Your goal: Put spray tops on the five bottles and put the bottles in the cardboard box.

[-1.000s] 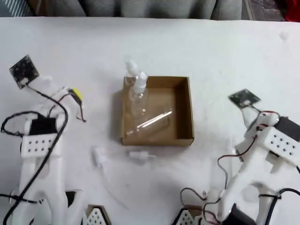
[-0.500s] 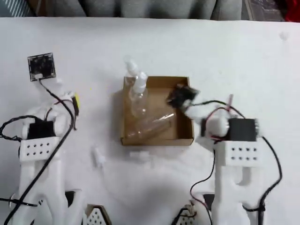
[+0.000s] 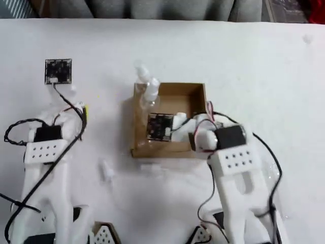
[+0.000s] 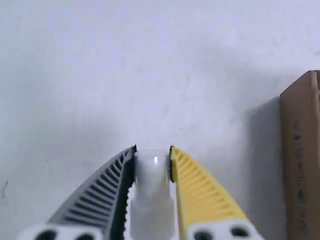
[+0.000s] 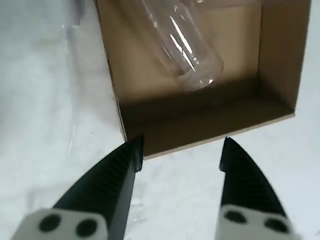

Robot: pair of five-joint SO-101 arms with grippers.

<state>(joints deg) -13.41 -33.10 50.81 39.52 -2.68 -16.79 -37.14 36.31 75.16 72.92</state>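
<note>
With my left gripper [image 4: 152,150] pinching a spray top [image 4: 150,192], I worry my right gripper [image 5: 181,144] (jaws spread wide) snags the cardboard box [image 5: 280,55] wall reaching the bottle [image 5: 182,42]

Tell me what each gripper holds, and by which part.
The left gripper is shut on a white spray top, with the fingers pinching its two sides. The right gripper is open and holds nothing.

High view down over table [image 3: 244,51]; close wrist views along jaws; cardboard box [image 3: 177,89] common to all.
</note>
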